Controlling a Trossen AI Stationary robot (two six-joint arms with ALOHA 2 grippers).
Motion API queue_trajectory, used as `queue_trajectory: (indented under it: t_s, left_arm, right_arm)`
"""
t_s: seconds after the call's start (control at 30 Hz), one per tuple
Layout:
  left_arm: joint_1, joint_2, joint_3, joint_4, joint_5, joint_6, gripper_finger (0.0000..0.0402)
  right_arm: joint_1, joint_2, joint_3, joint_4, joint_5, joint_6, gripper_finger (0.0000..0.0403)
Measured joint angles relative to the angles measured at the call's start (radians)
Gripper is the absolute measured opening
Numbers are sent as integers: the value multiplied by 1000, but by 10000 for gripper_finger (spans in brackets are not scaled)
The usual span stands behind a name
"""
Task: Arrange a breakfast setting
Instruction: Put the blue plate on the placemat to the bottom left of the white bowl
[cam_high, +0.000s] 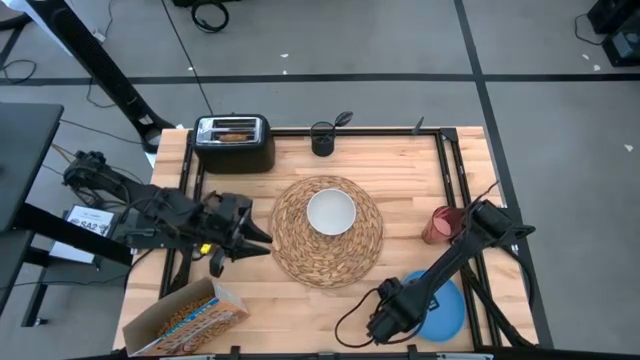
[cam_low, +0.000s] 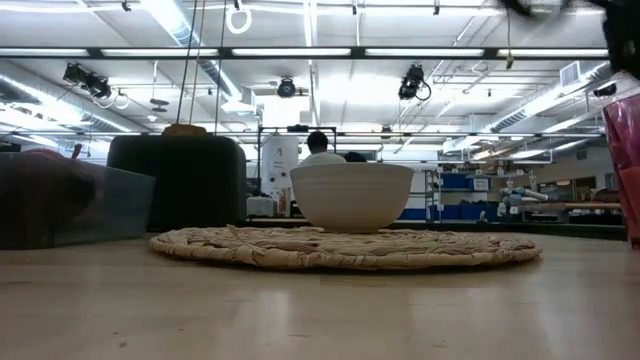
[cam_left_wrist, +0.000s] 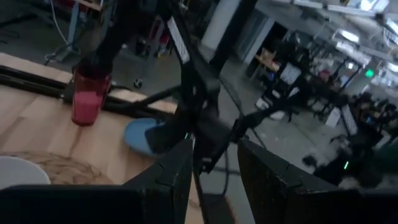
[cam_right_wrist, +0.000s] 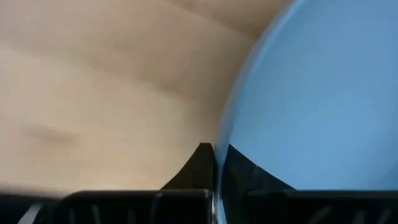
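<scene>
The round straw placemat (cam_high: 328, 232) lies mid-table with the white bowl (cam_high: 330, 212) standing on it. The low view shows the bowl (cam_low: 351, 196) upright on the mat (cam_low: 345, 247). The translucent red cup (cam_high: 437, 226) stands to the mat's right. The blue plate (cam_high: 450, 312) is at the near right edge, partly under my right arm. My right gripper (cam_high: 383, 325) is shut on the plate's left rim. My left gripper (cam_high: 258, 236) hovers open and empty by the mat's left edge. The toast (cam_high: 234, 132) sits in the black toaster. A spoon (cam_high: 340, 120) stands in a black cup. My right gripper pinches the blue plate's rim (cam_right_wrist: 219, 134) on the plate's left side between its two fingers, one finger (cam_right_wrist: 200, 165) on the outer side and one (cam_right_wrist: 245, 174) on the plate's face. The fingers come from above, pointing down. Whether the plate is lifted, I cannot tell.
The black toaster (cam_high: 233, 145) stands at the far left and the black cup (cam_high: 322, 140) at the far middle. An open cereal box (cam_high: 185, 316) lies at the near left corner. Bare wood shows between the mat and the near edge.
</scene>
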Motion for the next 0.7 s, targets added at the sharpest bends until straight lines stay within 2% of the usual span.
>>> queue_trajectory:
  t_s: [0.13,0.33,0.47,0.53,0.6,0.7]
  left_arm:
    - [-13,0,0,-41,2,8,134]
    - [-8,-12,0,-59,1,14,134]
    - [15,-32,0,-81,36,41,134]
    - [31,-42,0,-95,55,42,134]
    - [49,-51,0,-117,72,43,134]
    - [85,-61,0,-135,77,38,134]
  right_arm:
    - [8,-55,82,-31,12,-29,15]
    - [8,-108,255,-38,50,-173,12]
    - [8,-109,370,-45,64,-291,12]
    - [4,-109,421,-34,97,-402,12]
    - [-3,-110,453,-22,153,-589,12]
    - [-15,-110,465,1,277,-1028,12]
